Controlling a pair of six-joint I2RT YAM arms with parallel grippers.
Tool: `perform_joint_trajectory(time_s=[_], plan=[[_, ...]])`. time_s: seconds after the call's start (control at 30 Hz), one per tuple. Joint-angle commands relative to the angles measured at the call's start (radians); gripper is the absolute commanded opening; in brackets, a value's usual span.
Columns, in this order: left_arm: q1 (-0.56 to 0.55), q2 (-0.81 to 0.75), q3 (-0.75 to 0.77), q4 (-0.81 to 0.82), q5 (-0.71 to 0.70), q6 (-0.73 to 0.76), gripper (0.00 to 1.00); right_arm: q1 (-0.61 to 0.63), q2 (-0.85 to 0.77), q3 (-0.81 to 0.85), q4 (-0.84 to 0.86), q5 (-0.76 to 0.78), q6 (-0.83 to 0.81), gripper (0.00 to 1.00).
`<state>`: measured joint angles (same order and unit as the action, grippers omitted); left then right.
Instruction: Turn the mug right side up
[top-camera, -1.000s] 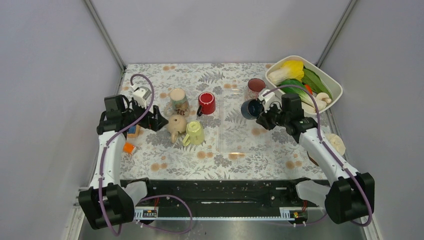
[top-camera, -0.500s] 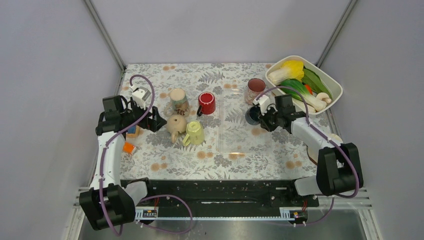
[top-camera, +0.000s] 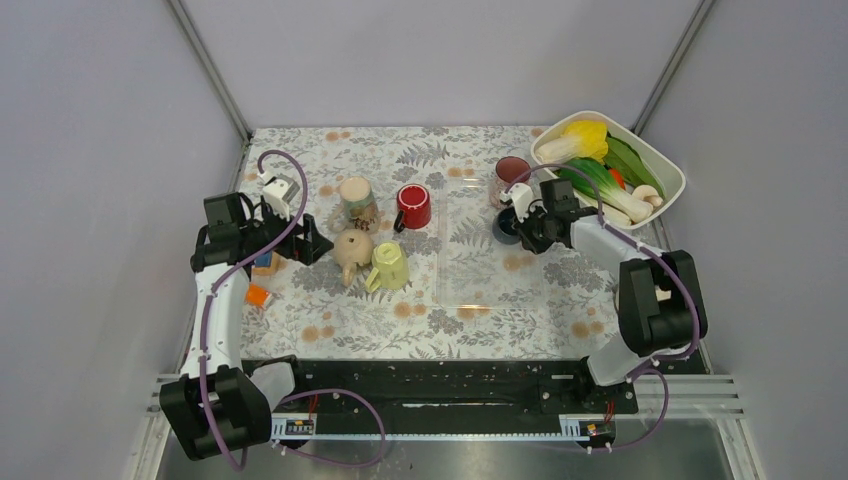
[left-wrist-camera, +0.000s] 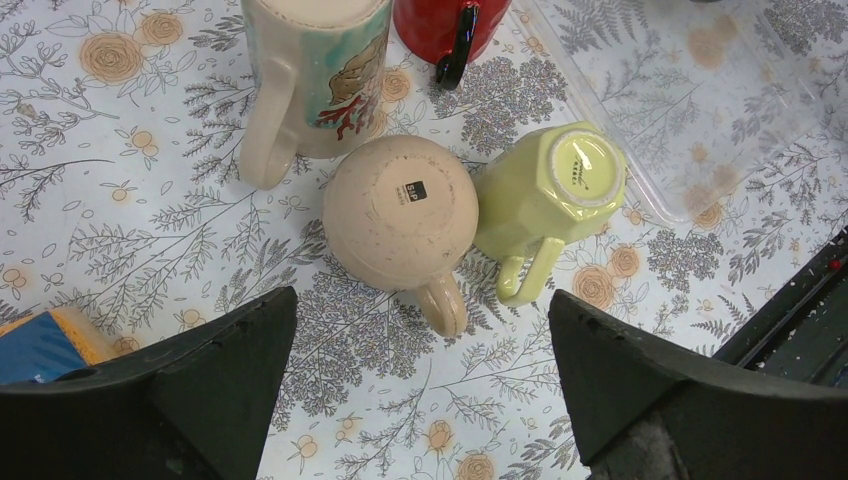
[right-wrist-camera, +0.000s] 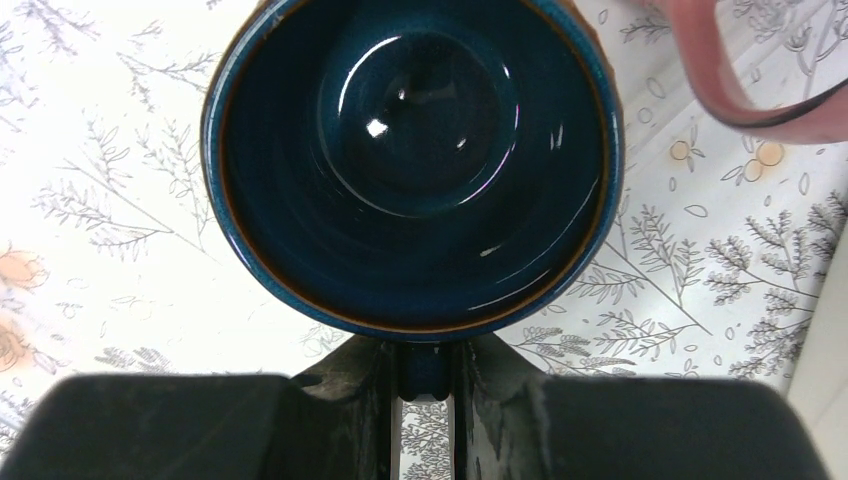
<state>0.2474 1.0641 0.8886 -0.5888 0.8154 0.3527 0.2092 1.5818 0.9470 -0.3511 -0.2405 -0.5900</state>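
Right wrist view looks straight down into the blue mug (right-wrist-camera: 412, 165): its mouth faces up and the glazed bottom shows inside, so the turning itself looks done. The right gripper (right-wrist-camera: 425, 385) has its jaws clamped on the handle (right-wrist-camera: 424, 372), which sticks out between them at the near side of the rim. From above, the mug sits right of the table's centre, just beside a pink mug (top-camera: 512, 172). Whether its base already touches the table cannot be told from either view.

The step in hand, as I judge it, is the set-down. The next move calls for lowering the mug level until it rests flat. Then the jaws should part and draw back along the line of the handle, so the mug is not tipped or nudged into the pink one.

The left gripper (left-wrist-camera: 420, 400) hangs with jaws wide apart over a beige mug (left-wrist-camera: 402, 212) and a yellow mug (left-wrist-camera: 550, 190), both base-up, and holds nothing.
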Motion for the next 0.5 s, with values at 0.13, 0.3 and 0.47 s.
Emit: perform_joint_trajectory(time_s=[0.13,0.3,0.47], plan=[[0.013,-0.007,-0.010,0.036,0.054,0.031,0.99,-0.003,0.047,0.121,-0.023,0.025,-0.011,0.00],[0.014,-0.014,-0.012,0.037,0.060,0.031,0.99,-0.003,0.072,0.142,-0.025,0.042,-0.004,0.00],[0.018,-0.012,-0.012,0.037,0.066,0.029,0.99,-0.003,0.100,0.163,-0.049,0.059,-0.013,0.00]])
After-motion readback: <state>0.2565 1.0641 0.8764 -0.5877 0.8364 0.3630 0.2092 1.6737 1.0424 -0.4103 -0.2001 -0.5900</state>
